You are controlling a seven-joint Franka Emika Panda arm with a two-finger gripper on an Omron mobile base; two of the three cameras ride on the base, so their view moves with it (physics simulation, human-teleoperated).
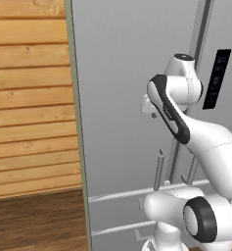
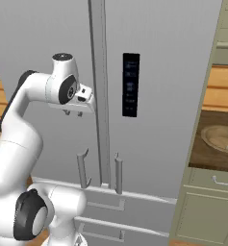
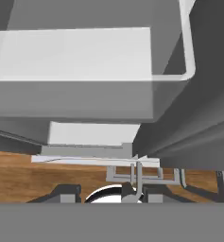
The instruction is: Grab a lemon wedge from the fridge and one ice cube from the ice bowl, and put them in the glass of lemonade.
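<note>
The white arm's two-finger pincer [image 2: 73, 113] is held up at the left door of the tall grey metal fridge [image 1: 122, 73], pointing downward, just beside the central vertical seam to its right; whether it is released or clenched cannot be told. The black panel [image 2: 130, 84] on the right door lies farther to its right. The round, shallow tan ice bowl [image 2: 222, 138] rests on the dark bench [image 2: 202, 153], well apart to the pincer's right and lower, beside the fridge.

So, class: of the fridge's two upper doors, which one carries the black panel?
The right-hand door of the fridge, on the far side of the centre seam from the gripper. The black panel sits beside the seam; the left door's face is plain grey.
</note>
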